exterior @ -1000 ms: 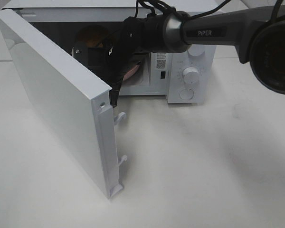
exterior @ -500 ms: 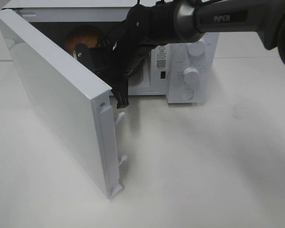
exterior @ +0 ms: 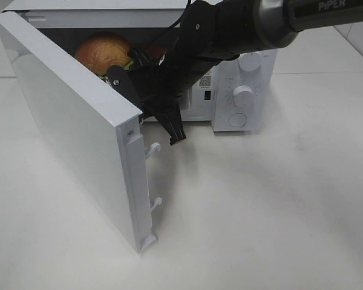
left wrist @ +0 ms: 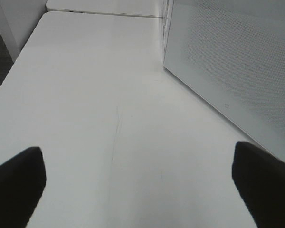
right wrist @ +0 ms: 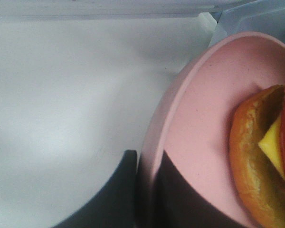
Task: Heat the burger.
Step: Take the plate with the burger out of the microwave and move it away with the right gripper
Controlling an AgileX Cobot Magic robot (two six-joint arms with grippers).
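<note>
I have the right gripper [right wrist: 147,190] pinched narrow on the rim of the pink plate [right wrist: 199,118], one finger above and one below the edge, and the burger [exterior: 104,52] rides on that plate just inside the mouth of the microwave [exterior: 242,96], behind the top edge of the open door [exterior: 78,133]. In the right wrist view the burger [right wrist: 261,166] sits toward the far side of the plate from my grip, its bun edge, yellow cheese and red tomato showing. I judge the stack tall and top-heavy: a glossy dome on loose lettuce and tomato layers that would slide or topple if I tilt the plate. The bun looks soft, so I would not squeeze it; the stiff plate rim is the right place to hold, and I read the plate as light but smooth, so a thin edge grip could slip or let it droop. I want to keep it level and move slowly. The left gripper [left wrist: 142,190] stands wide and holds nothing, low over the table [left wrist: 95,95] outside the door.
</note>
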